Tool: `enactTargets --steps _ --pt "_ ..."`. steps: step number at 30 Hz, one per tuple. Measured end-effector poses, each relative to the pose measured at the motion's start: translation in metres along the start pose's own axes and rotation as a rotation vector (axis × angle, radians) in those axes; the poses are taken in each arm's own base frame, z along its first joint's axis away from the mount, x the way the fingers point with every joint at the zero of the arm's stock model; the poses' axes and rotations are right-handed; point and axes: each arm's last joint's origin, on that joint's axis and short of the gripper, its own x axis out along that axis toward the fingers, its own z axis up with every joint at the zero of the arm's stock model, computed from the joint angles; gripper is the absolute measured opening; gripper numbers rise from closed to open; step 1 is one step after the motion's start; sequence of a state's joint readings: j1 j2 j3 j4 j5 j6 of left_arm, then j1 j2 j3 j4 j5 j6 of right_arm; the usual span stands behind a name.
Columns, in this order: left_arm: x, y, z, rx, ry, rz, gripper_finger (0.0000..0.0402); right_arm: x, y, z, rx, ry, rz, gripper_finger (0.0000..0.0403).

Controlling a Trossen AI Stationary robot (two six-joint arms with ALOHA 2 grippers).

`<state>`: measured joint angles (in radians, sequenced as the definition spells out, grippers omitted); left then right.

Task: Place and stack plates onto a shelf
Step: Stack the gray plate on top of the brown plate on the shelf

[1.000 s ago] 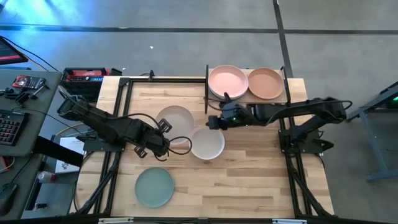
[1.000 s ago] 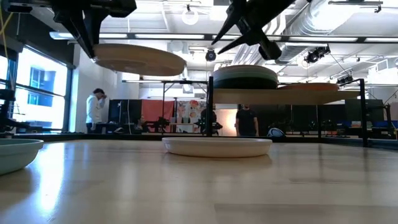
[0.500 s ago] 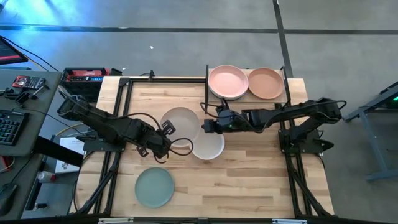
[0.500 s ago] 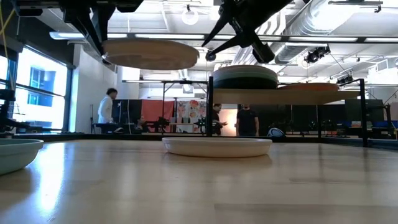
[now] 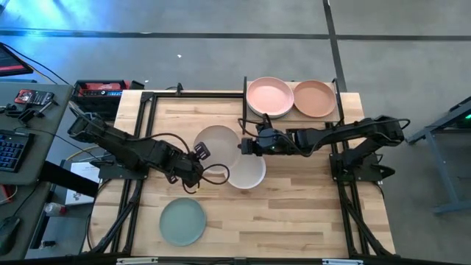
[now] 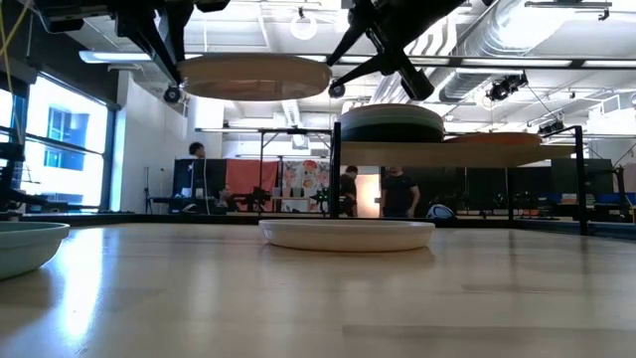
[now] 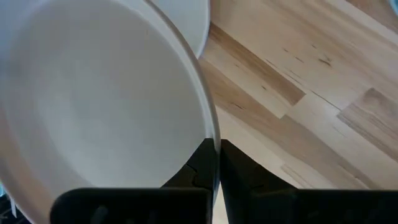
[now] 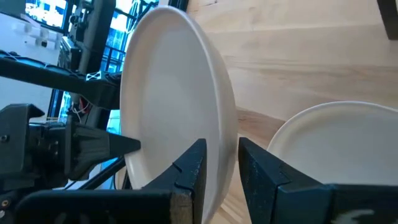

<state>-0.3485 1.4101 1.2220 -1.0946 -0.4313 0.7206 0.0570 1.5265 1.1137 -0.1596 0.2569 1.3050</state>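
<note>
Nearest the table's front edge, a round pale mint green plate (image 5: 182,221) lies flat on the butcher-block tabletop (image 5: 294,213). Beyond it, a round cream plate (image 5: 246,170) rests on the wood. Above and just beside it, a second cream plate (image 5: 217,141) hangs level in the air, held at one side. The left gripper (image 5: 197,157) pinches its rim, fingers (image 7: 208,165) pressed onto the edge. The right gripper (image 5: 243,146) stands at the opposite rim, its fingers (image 8: 193,168) spread either side of the edge. Farthest back, the light-wood shelf (image 5: 339,110) on black posts carries a salmon pink plate (image 5: 270,96) topping a stack and a darker salmon plate (image 5: 315,99) beside it.
</note>
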Motion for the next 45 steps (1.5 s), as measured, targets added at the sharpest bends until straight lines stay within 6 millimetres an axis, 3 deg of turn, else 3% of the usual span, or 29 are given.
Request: enactTargets --steps 6,15,31,45 --pt "0.0 0.001 0.0 0.005 -0.002 0.003 0.0001 0.0 0.0 0.0 -0.002 -0.005 -0.001 0.0069" --pt "0.001 0.005 0.001 -0.013 -0.013 0.042 0.0001 0.0 -0.001 0.001 -0.006 -0.022 -0.017 0.0007" --pt "0.002 0.008 0.001 -0.029 -0.018 0.059 0.0029 0.0 -0.003 0.0 0.022 -0.019 -0.037 0.0" --pt "0.005 0.015 -0.002 -0.324 -0.067 0.021 0.0119 0.0 -0.008 -0.002 0.027 -0.006 -0.083 0.0"
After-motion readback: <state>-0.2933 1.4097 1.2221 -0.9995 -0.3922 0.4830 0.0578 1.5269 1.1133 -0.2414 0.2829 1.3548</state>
